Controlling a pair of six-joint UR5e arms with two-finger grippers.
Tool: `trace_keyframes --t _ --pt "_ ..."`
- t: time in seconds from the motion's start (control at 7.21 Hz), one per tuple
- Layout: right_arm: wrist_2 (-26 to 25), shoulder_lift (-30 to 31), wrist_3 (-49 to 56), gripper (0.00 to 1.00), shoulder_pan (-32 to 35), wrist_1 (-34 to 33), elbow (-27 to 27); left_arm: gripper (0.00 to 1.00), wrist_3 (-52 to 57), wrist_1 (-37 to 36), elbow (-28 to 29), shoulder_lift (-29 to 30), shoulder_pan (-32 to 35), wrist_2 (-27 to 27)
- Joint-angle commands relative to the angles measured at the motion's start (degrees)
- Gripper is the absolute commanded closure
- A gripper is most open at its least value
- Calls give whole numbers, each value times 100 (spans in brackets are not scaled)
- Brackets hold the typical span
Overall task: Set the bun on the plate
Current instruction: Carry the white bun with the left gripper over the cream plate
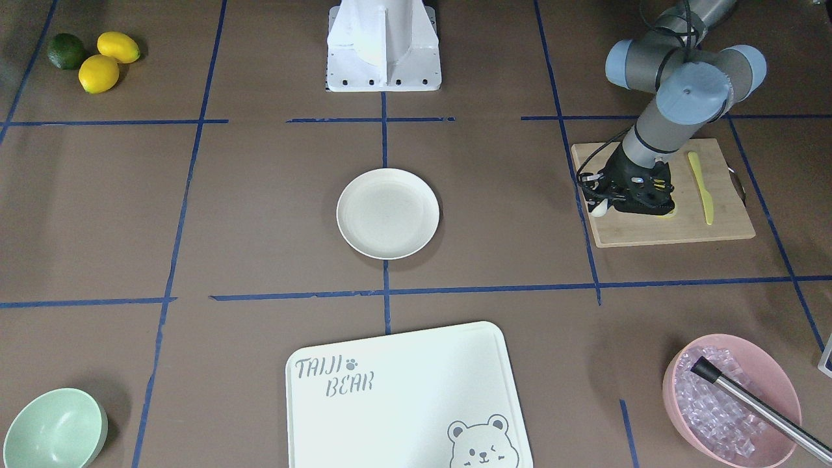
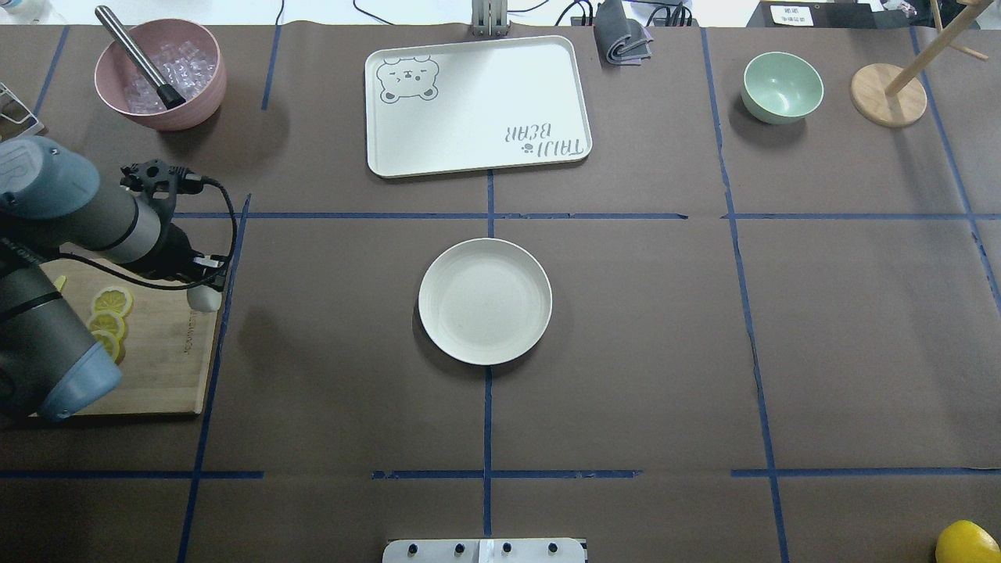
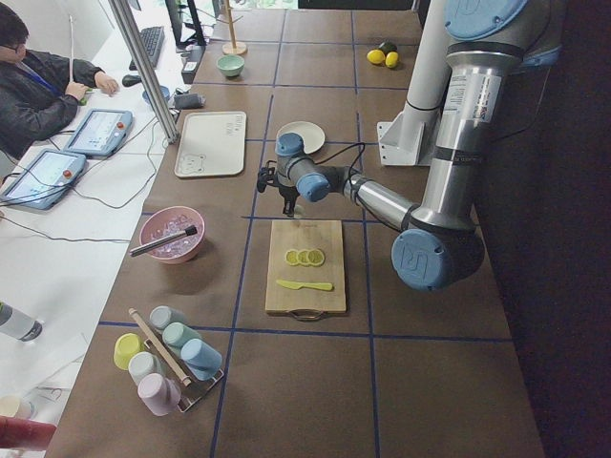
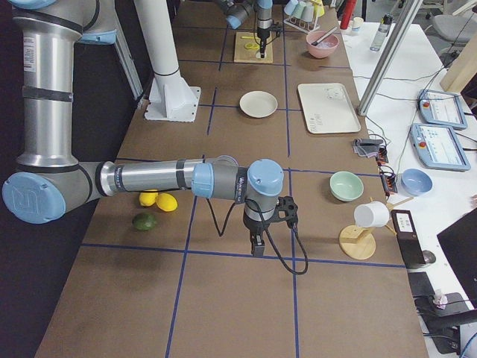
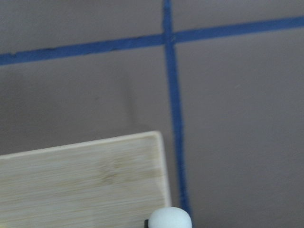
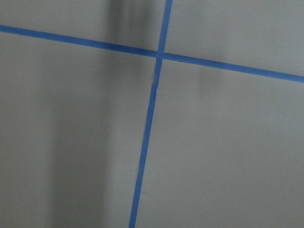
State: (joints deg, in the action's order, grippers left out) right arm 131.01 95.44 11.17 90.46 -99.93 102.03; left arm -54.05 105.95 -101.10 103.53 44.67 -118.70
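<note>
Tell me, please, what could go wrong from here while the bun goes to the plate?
1. The bun is smooth and rounded, and no view shows clearly how deep it is held, so it might slip on the way across the table.
2. The plate is shallow with a low rim; if released from too high, the bun could roll off it.

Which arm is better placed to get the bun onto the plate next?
Left: the left gripper holds the bun by the cutting board; the right gripper hangs far off near the lemons.
</note>
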Motion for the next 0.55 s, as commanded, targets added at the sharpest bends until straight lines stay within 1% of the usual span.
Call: trace_keyframes --t 0.0,0.14,0.28,0.42 --pt "3 1 0 0 -1 0 -7 72 -1172 -1142 -42 1286 -377 75" --pt "3 1 0 0 -2 0 -7 72 -1874 -1400 106 1901 -815 415" --pt "3 1 0 0 -2 0 -16 71 -2638 -1393 543 2577 -1281 879" --pt "3 1 0 0 -2 0 -25 71 -3246 -1367 1339 3428 -1590 1241"
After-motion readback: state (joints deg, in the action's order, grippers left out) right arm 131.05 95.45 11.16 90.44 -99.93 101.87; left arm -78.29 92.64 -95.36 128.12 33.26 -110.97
